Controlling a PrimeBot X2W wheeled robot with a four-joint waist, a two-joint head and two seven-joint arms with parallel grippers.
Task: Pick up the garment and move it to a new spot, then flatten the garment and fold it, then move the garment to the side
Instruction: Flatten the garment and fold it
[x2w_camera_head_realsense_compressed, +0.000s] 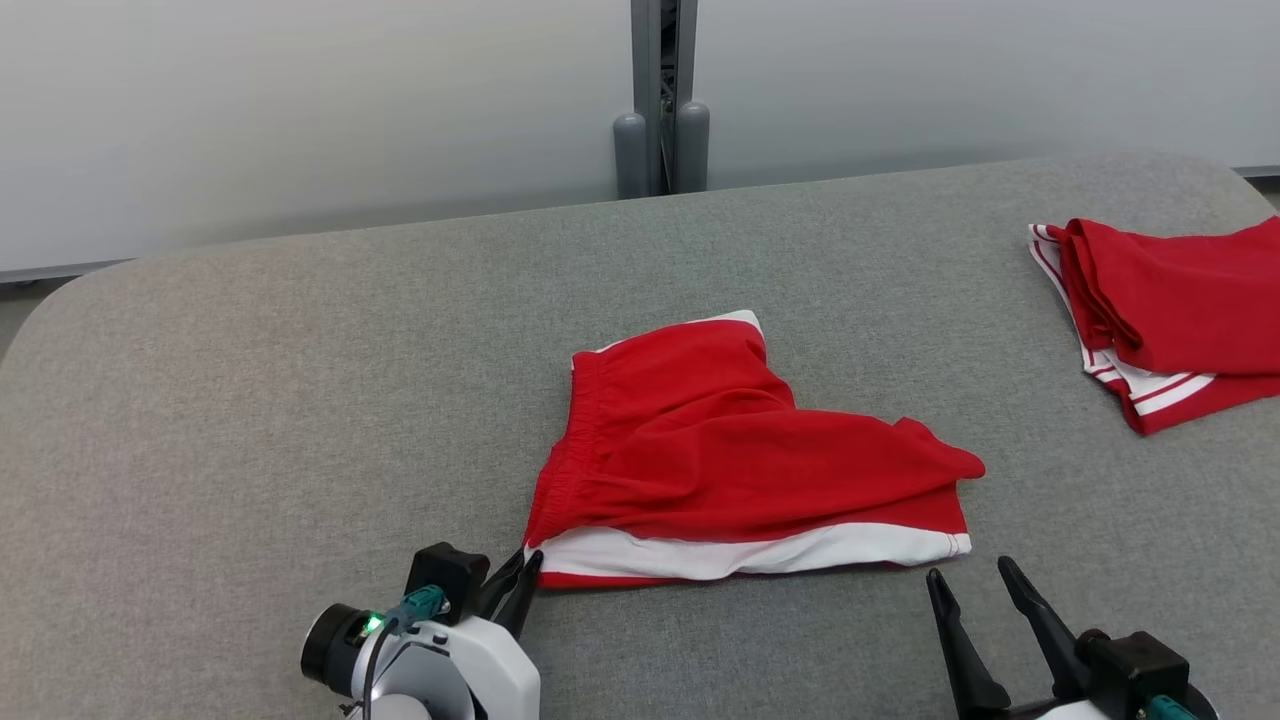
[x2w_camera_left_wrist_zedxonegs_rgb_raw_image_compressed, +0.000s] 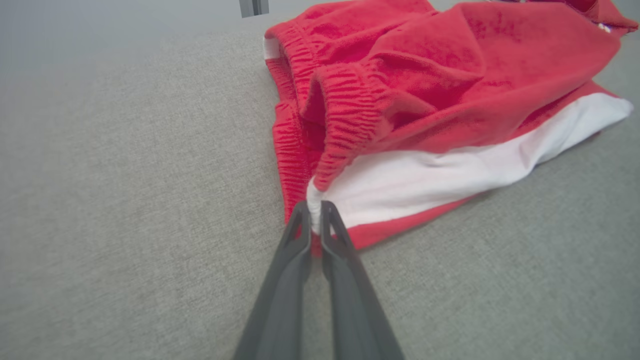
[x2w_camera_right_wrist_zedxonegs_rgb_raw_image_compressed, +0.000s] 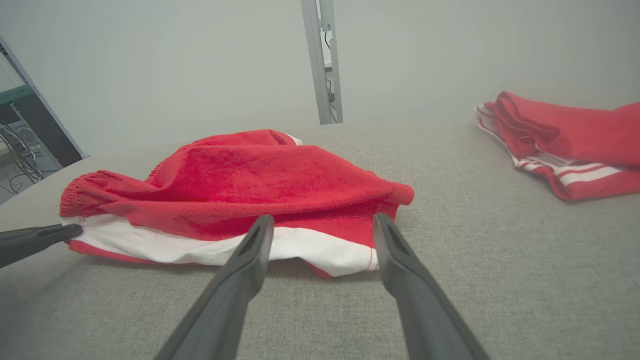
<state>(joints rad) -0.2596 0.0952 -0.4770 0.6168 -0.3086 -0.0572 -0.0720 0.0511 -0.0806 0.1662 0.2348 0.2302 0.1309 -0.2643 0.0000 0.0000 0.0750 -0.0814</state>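
Pinching the near waistband corner of the garment (x2w_camera_head_realsense_compressed: 720, 450), which lies mid-worktop (x2w_camera_head_realsense_compressed: 300, 400), left gripper (x2w_camera_left_wrist_zedxonegs_rgb_raw_image_compressed: 312, 212) has jaws pressed on cloth w/ right gripper (x2w_camera_head_realsense_compressed: 970, 570) jaws spread nearby, so pick-up's prob. only starting (move, flatten, fold & set-aside all left).

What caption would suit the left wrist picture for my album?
Left pincer shut on the white-trimmed corner of red shorts lying on a grey table.

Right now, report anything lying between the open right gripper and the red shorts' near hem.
Nothing visible does. Bare grey tabletop separates the right gripper from the white hem of the red shorts. The folded red garment lies far off to the right, out of the path.
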